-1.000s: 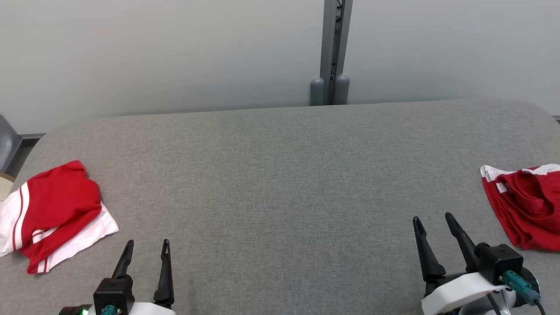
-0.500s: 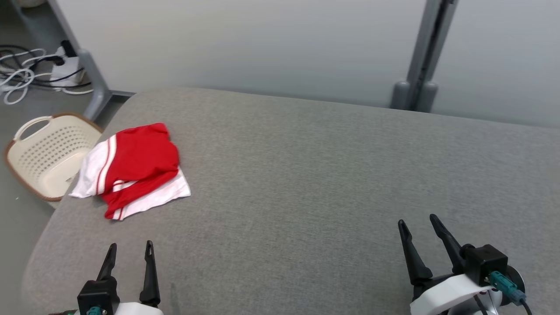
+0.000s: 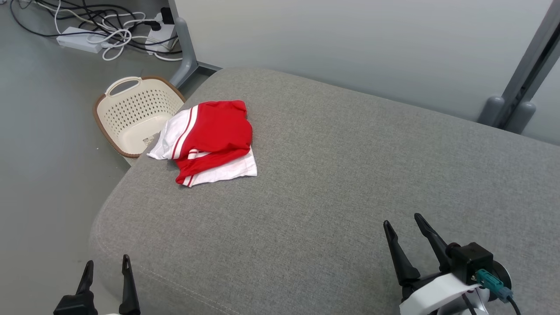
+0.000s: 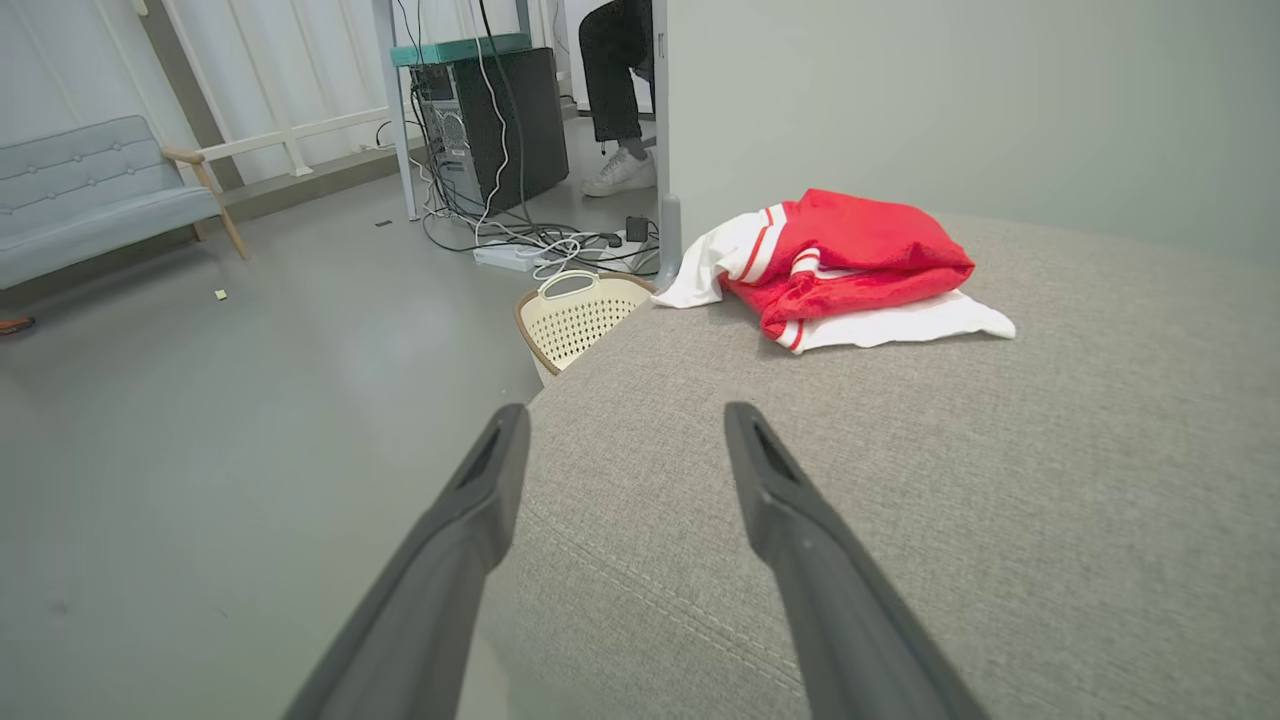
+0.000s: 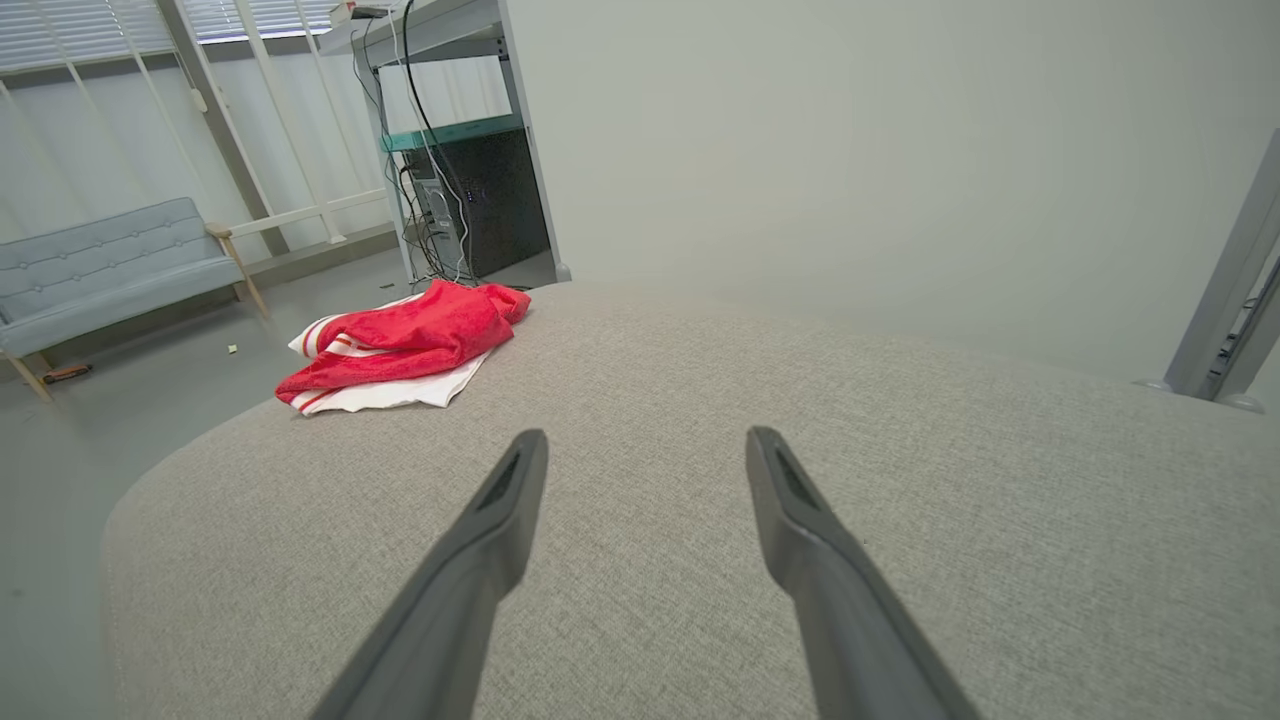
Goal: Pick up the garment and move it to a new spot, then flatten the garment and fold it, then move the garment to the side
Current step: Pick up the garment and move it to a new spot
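A crumpled red and white garment point(image 3: 210, 140) lies near the far left corner of the grey padded table point(image 3: 332, 183), one white edge hanging over the side. It appears ahead in the left wrist view point(image 4: 840, 265) and the right wrist view point(image 5: 405, 345). My left gripper point(image 3: 107, 267) hangs open at the lower left, just off the table's near left corner, well short of the garment. My right gripper point(image 3: 404, 227) stands open over the table's near right part, far from the garment. Nothing sits between either pair of fingers.
A cream perforated basket point(image 3: 135, 113) stands on the floor beside the table's left edge, close to the garment. Cables and power strips point(image 3: 105, 30) lie on the floor behind it. A grey partition wall and a post point(image 3: 520, 78) stand behind the table. A person's leg and shoe point(image 4: 615, 165) show past the partition.
The head camera has swung left: the garment now sits nearer the picture's middle, and basket and floor cables have come into view. A second red garment at the right has left the picture. Both grippers remain open.
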`<state>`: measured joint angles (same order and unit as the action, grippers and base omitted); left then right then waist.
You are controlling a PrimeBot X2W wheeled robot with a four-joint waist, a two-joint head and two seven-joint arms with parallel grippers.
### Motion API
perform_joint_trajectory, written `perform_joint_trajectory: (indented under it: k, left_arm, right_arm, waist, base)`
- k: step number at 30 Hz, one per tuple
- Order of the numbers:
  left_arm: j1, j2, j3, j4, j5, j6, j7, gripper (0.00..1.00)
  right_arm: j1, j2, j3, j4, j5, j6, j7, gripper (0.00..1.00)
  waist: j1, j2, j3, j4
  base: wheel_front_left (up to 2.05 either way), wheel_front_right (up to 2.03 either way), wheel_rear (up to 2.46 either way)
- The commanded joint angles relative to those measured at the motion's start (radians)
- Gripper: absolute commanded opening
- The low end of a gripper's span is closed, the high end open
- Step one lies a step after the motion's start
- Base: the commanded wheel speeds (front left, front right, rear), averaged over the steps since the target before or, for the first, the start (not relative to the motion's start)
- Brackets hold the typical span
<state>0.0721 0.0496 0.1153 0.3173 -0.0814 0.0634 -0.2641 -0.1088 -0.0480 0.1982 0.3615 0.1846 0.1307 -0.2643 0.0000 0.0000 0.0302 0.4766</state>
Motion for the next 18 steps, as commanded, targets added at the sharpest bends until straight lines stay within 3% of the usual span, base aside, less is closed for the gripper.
perform_joint_trajectory:
  k: [1,10,18]
  left_arm:
    - [-0.01,0.002,0.01,0.003,-0.014,-0.006,0.0,1.0]
    - [-0.121,0.011,0.084,0.066,-0.066,-0.092,0.0,1.0]
    - [-0.356,0.074,0.125,0.209,-0.057,-0.153,0.0,1.0]
  right_arm:
    - [-0.01,-0.006,0.004,-0.002,-0.004,0.0,0.001,1.0]
    - [-0.056,-0.006,0.004,-0.005,-0.047,0.0,0.001,1.0]
    - [-0.123,-0.006,-0.01,-0.033,-0.115,0.0,0.001,1.0]
  waist:
    - [0.0,0.0,0.015,-0.002]
    - [0.0,0.0,0.11,-0.085]
    - [0.0,0.0,0.248,-0.177]
  base:
    - [0.0,0.0,0.0]
    - [0.0,0.0,0.0]
    - [0.0,0.0,0.0]
